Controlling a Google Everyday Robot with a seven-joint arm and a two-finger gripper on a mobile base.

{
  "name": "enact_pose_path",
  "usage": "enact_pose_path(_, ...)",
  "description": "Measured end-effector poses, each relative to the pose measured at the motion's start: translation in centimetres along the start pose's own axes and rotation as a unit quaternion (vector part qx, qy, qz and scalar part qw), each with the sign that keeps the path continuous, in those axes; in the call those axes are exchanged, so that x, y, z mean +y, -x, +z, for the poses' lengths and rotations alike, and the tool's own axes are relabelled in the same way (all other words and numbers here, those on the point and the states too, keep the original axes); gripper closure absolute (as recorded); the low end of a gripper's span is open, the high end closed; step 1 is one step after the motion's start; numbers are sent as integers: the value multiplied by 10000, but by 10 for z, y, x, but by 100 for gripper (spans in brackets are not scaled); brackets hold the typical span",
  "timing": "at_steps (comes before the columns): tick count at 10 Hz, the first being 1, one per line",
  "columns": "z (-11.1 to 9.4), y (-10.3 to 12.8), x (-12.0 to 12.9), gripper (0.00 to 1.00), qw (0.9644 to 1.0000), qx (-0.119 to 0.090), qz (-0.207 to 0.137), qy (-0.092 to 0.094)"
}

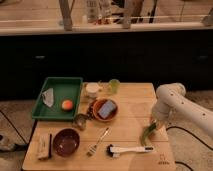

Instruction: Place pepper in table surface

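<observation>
The small green pepper (pixel 146 133) lies near the right edge of the light wooden table surface (pixel 127 122), slanting down to the left. My gripper (pixel 153 123) hangs from the white arm on the right, directly at the pepper's upper end, low over the table. The pepper's upper tip is hidden behind the gripper, and I cannot tell whether it is held.
A white-handled brush (pixel 127 149) lies just in front of the pepper. A green tray (pixel 57 97) with an orange fruit (pixel 67 104) sits at the left. A pale green cup (pixel 114 85), a white cup (pixel 92 90), an orange bowl (pixel 106 109), a dark bowl (pixel 66 141) and a fork (pixel 97 141) occupy the middle and left.
</observation>
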Motion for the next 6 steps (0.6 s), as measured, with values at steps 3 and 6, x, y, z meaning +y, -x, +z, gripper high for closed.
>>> enact_pose_path(3, 1, 8, -4, 20, 9998, -81, -193, -35)
enact_pose_path(6, 2, 12, -5, 20, 9993, -144, -328, -48)
